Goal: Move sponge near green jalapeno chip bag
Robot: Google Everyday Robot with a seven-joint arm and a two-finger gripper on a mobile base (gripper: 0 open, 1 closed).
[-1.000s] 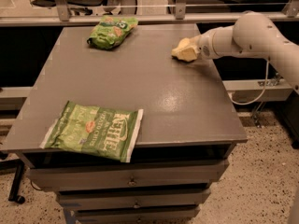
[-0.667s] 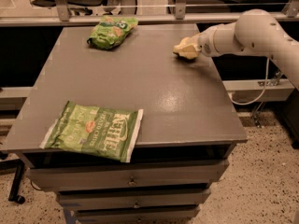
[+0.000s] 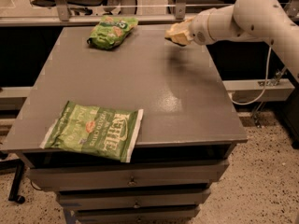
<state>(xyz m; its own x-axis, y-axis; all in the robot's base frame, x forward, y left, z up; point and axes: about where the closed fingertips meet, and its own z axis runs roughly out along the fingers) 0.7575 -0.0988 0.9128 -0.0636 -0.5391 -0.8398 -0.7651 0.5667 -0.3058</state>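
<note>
The sponge (image 3: 174, 34) is mostly hidden by my gripper's pale yellow fingers, held off the table at the back right. My gripper (image 3: 181, 31) is shut on it at the end of the white arm, which reaches in from the right. The sponge's shadow falls on the tabletop just below it. The green jalapeno chip bag (image 3: 96, 130) lies flat at the table's front left corner, with white "KETTLE" lettering and white edges. It is far from the sponge, diagonally across the table.
A smaller puffy bright-green bag (image 3: 112, 31) lies at the back left. The grey table (image 3: 187, 101) has drawers (image 3: 131, 178) under its front edge. A rail and posts run behind the table's back edge. A cable hangs at the right.
The gripper has lifted the sponge off the tabletop and carried it a little to the left. Both bags have stayed where they were.
</note>
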